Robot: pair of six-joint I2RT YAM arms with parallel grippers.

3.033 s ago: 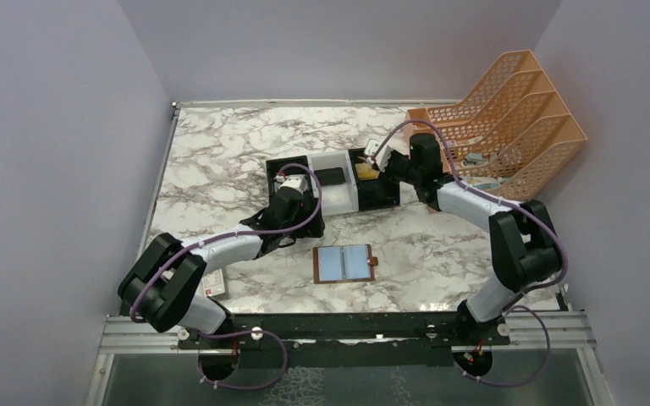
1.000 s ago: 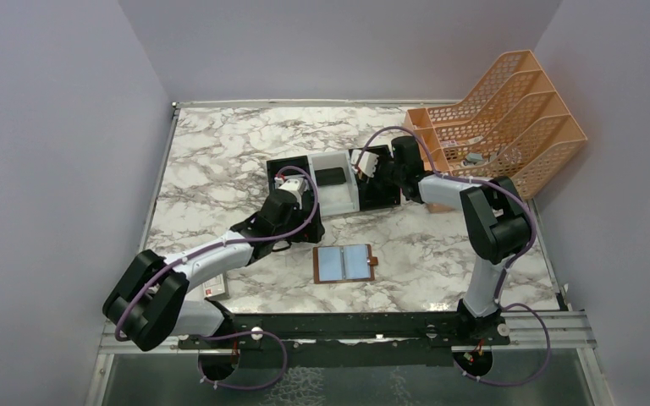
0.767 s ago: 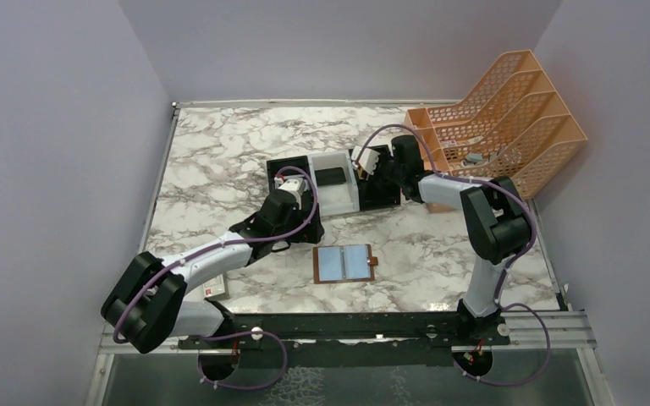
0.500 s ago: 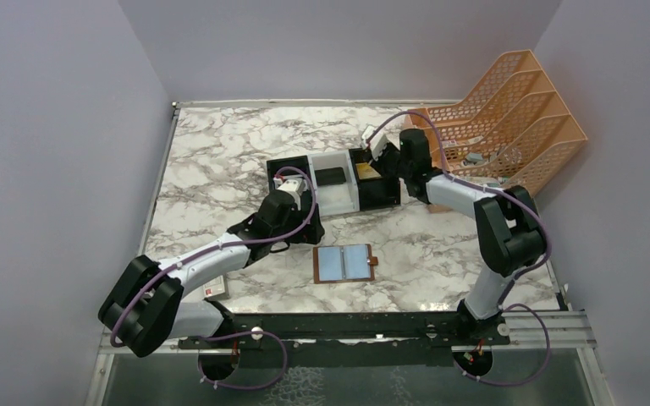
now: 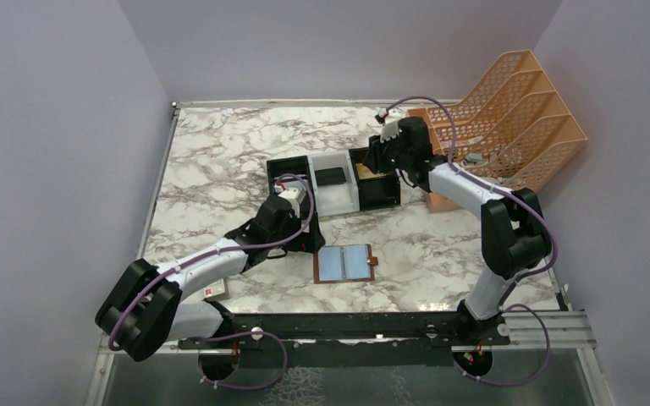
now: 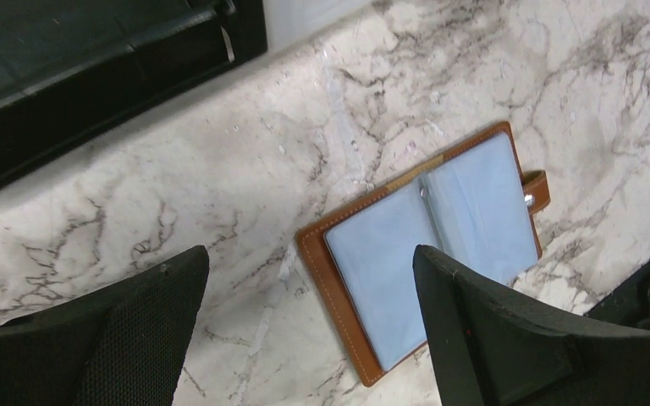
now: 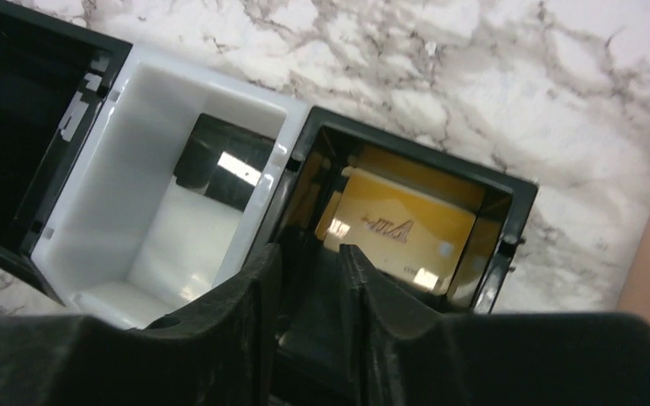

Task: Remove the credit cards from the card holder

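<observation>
**A:** How are the left jaws standing?

**B:** They are gaping wide and gripping nothing. Their two fingers (image 6: 93,338) are sitting in the bottom corners of the left wrist view. The card holder (image 6: 427,254) is lying between them on the desk (image 6: 220,194), right of centre. It is lying open, blue-grey pockets up, with one corner slipping behind the right-hand finger.

**A:** What is differing from a second ago?

**B:** In the top view the left arm (image 5: 220,254) is pulling back from the tray (image 5: 334,210) toward the bottom of the frame. The jaws are now hanging just left of the card holder. The right jaws are turning above the tray's right end near the orange file rack (image 5: 508,118). The card holder is staying put.

**A:** And the right jaws?

**B:** They are showing only a narrow gap, with nothing between them. Beyond them a gold card (image 7: 393,233) is lying in the right black compartment. A dark card (image 7: 220,165) is lying in the white middle one.
</observation>
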